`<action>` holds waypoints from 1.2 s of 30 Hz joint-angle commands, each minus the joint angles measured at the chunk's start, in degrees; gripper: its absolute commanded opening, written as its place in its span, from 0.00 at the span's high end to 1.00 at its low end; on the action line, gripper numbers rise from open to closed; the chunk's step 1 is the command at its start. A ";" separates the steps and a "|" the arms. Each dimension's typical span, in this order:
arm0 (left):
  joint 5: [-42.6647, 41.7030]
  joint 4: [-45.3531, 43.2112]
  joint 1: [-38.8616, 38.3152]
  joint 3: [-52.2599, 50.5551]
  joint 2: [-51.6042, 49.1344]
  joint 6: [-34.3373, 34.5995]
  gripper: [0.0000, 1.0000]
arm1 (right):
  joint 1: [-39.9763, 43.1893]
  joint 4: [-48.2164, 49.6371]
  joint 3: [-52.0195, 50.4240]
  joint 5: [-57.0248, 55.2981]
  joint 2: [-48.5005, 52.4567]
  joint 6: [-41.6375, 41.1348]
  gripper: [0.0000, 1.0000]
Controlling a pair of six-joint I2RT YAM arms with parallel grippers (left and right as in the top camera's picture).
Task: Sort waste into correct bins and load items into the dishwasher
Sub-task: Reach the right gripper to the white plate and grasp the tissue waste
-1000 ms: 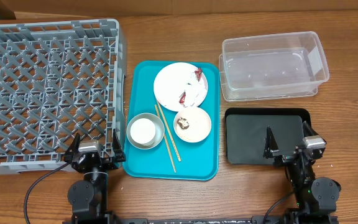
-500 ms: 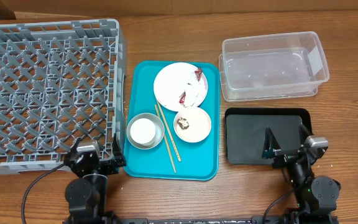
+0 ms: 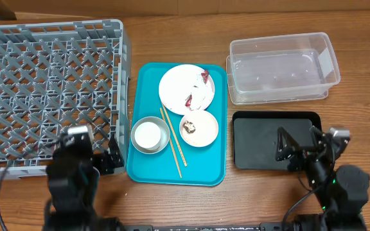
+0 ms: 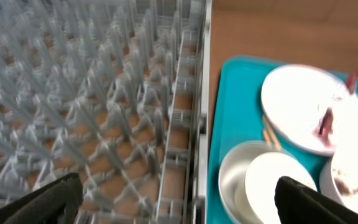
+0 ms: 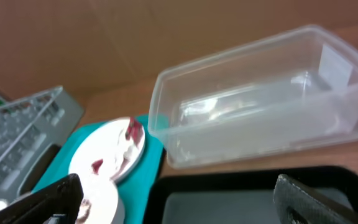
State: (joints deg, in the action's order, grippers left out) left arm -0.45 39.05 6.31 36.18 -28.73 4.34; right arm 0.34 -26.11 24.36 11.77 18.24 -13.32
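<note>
On the teal tray sit a white plate with crumpled napkins and red scraps, a pinkish bowl holding rice grains and a brown lump, a metal bowl with a white cup inside, and chopsticks. The grey rack is on the left. The clear tub and black tray are on the right. My left gripper is open over the rack's near right corner. My right gripper is open over the black tray's near right part.
The left wrist view shows the rack, the metal bowl and the plate ahead. The right wrist view shows the clear tub and black tray. Bare wooden table lies between tray and bins.
Both arms have risen from the table's front edge and look larger from above. The left one shifted left over the rack corner, the right one stayed over the black tray. Both stayed open.
</note>
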 commanded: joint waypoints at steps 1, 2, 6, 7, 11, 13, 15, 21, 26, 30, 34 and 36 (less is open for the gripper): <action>-0.61 6.34 -0.11 8.90 -9.27 0.59 0.00 | -0.28 -2.95 7.63 1.90 6.25 -0.39 0.00; -0.61 8.39 -0.11 10.91 -11.54 0.59 0.00 | -0.28 -4.48 9.90 1.92 8.63 -0.42 0.00; -0.44 19.06 -0.11 22.14 -22.51 0.59 0.00 | -0.28 -18.18 24.44 1.29 22.86 0.44 0.00; -0.39 20.06 -0.11 23.23 -23.47 0.59 0.00 | -0.28 -20.70 26.97 0.66 25.40 1.53 0.00; -0.46 23.15 0.00 26.38 -26.29 0.59 0.00 | -0.28 -26.08 35.19 0.35 33.38 3.26 0.00; -0.46 23.91 0.11 26.67 -26.60 0.59 0.00 | -0.28 -27.26 37.53 0.44 35.87 3.28 0.00; -0.55 24.28 0.11 26.67 -26.60 0.59 0.00 | -0.28 -27.08 38.99 2.05 37.57 3.28 0.00; -1.03 25.68 0.11 26.67 -26.60 0.57 0.01 | -0.76 -23.04 40.06 9.55 40.65 2.62 0.00; -1.05 25.66 0.11 26.67 -26.62 0.59 0.00 | -5.81 -26.18 46.27 5.68 46.90 2.60 0.00; -1.05 25.66 0.11 26.67 -26.62 0.59 0.00 | -11.91 -28.89 54.82 1.49 54.86 2.62 0.00; -1.05 25.66 0.11 26.67 -26.62 0.61 0.00 | -18.23 -30.82 64.48 -3.15 64.83 2.62 0.00; -1.05 25.64 0.11 26.67 -26.62 0.61 0.00 | -21.11 -31.10 69.16 -5.44 70.14 2.62 0.00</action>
State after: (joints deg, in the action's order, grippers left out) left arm -0.84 64.77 6.35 61.45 -55.31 4.36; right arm -17.23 -56.90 87.48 11.60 82.67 -10.70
